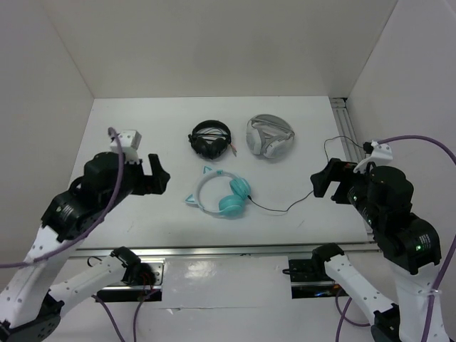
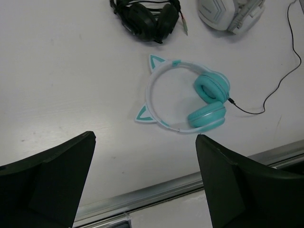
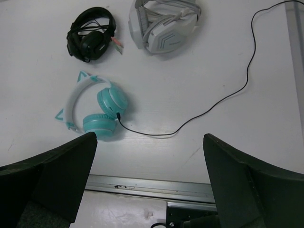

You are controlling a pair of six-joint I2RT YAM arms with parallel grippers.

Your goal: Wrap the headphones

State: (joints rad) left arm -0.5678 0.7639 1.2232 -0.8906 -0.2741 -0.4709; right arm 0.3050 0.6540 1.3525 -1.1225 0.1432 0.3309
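From above, the headphones (image 1: 221, 196) are lying flat mid-table between the two arms, their cable (image 1: 285, 209) trailing right toward the rail (image 1: 348, 135). The left gripper (image 1: 157, 174) and right gripper (image 1: 319, 185) are hovering on either side, jaws spread fully and holding nothing. A black set (image 1: 211, 139) and a white set (image 1: 270, 137) are sitting farther back, apart from them. In the left wrist view, the headband (image 2: 153, 88) is arching toward this arm. It is probably light, springy plastic that will slide on the table, so pinching the band looks safer than pinching the padded cups (image 2: 209, 102). In the right wrist view, the cable is running loose from the plug (image 3: 118, 115) in long curves. It looks thin and limp, so taking it near the plug should be easiest.
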